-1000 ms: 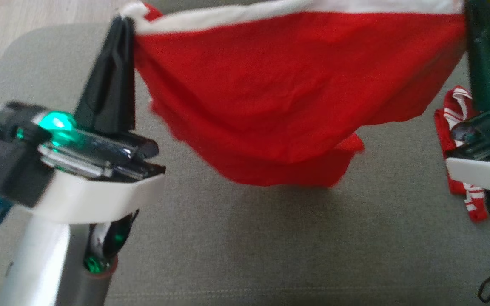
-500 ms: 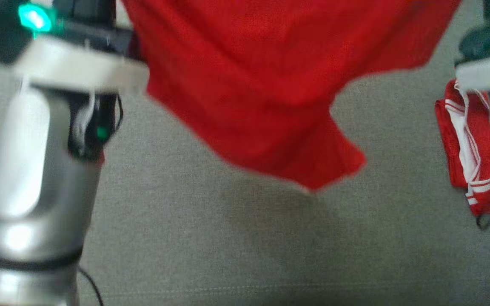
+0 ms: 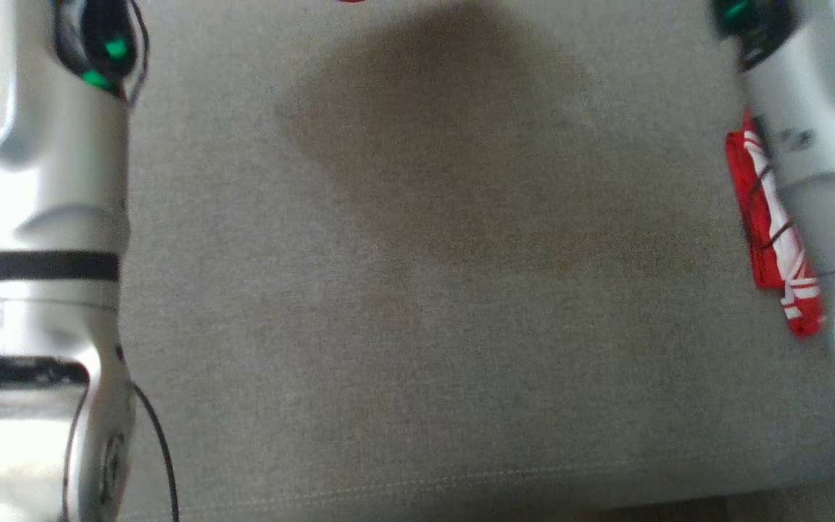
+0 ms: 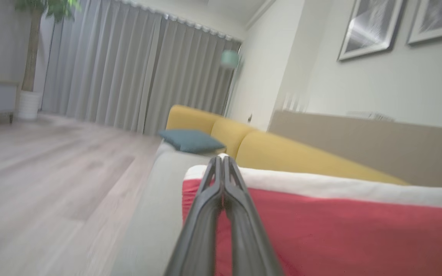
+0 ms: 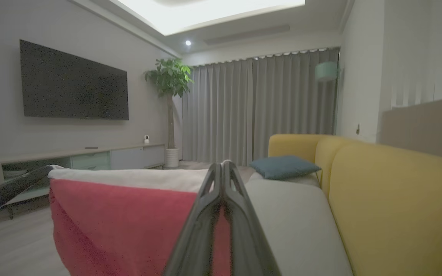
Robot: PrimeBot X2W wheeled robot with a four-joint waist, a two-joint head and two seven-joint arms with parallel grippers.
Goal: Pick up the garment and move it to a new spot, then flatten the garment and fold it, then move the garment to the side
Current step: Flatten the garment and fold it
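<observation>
Above the grey seat [image 3: 417, 348], the red garment [image 4: 340, 234] is held stretched in the air between both arms. The left gripper [image 4: 223, 158] is pressed fully closed on the white band [image 4: 340, 188] at one top corner. The right gripper [image 5: 224, 164] is clamped in the same way on the other corner. The cloth is kept taut between them.

In the head view a marked change is noted. A second ago the garment was seen hanging across the upper half. Now only a red sliver is left at 12 o'clock, with a broad shadow [image 3: 446, 145] cast on the seat beneath. The left forearm [image 3: 33, 181] at 9 o'clock and the right forearm [image 3: 816, 109] at 2 o'clock have been moved with it. Part of the shift may be owed to the camera, since the frame is blurred. Even so, the folded red-and-white piece [image 3: 769, 225] at 3 o'clock is found in nearly the same place.

The lift is therefore judged to be done. The carry to a new spot is under way or about to be made, and the laying flat and folding are not yet begun.
</observation>
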